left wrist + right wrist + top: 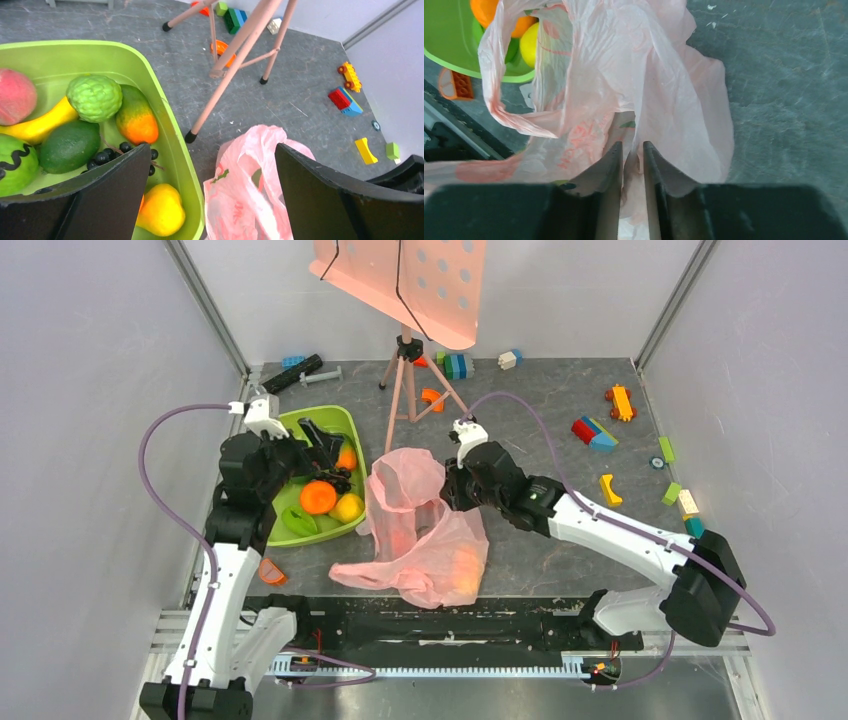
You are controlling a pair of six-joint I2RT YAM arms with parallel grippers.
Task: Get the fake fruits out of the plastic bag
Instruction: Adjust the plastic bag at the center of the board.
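Note:
The pink plastic bag [425, 530] lies crumpled on the table just right of the green tub [345, 420]. My right gripper [447, 485] is shut on a fold of the bag's film [649, 75], which shows between its fingers [610, 165]. An orange shape [462, 570] glows through the bag's lower part. My left gripper [210, 150] stands open above the tub's right rim, with the bag [250, 200] off to its right and nothing held. Fake fruits fill the tub: a mango [136, 117], an avocado [70, 145], a yellow pear [160, 210], black grapes [107, 155], an orange [318, 497].
A pink tripod stand [405, 370] carrying a perforated panel [410, 280] rises behind the bag. Toy bricks [595, 432] and a toy car [621, 402] are scattered at the right. An orange piece [270, 572] lies near the left arm. A black rail [450, 625] runs along the front edge.

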